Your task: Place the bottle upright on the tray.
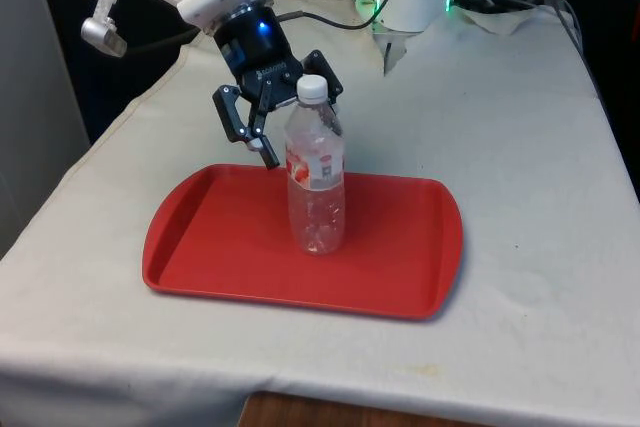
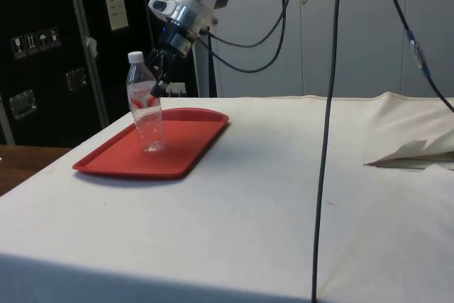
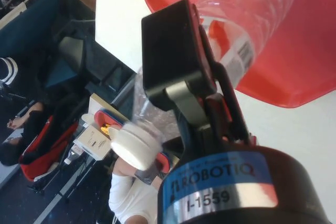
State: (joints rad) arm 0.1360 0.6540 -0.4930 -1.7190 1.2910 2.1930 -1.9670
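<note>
We see the bottle (image 1: 316,182) upright on the tray (image 1: 220,247), empty-looking, light, tippy thin plastic, best held mid-body; gripper (image 1: 290,132) jaws spread open, holding nothing.

My gripper (image 1: 287,125) hangs behind the water bottle (image 1: 317,177), with its fingers spread wide and the bottle's shoulder just in front of them. The bottle stands upright in the middle of the red tray (image 1: 210,237) and is the one tall thing in my way. The tray floor is bare on both sides of the bottle, so there is room there. The tray has a low raised rim. The white cloth (image 1: 510,187) on the front view's right is flat and open. A black cable (image 2: 328,104) hangs down in the side view, well apart from the tray.
</note>
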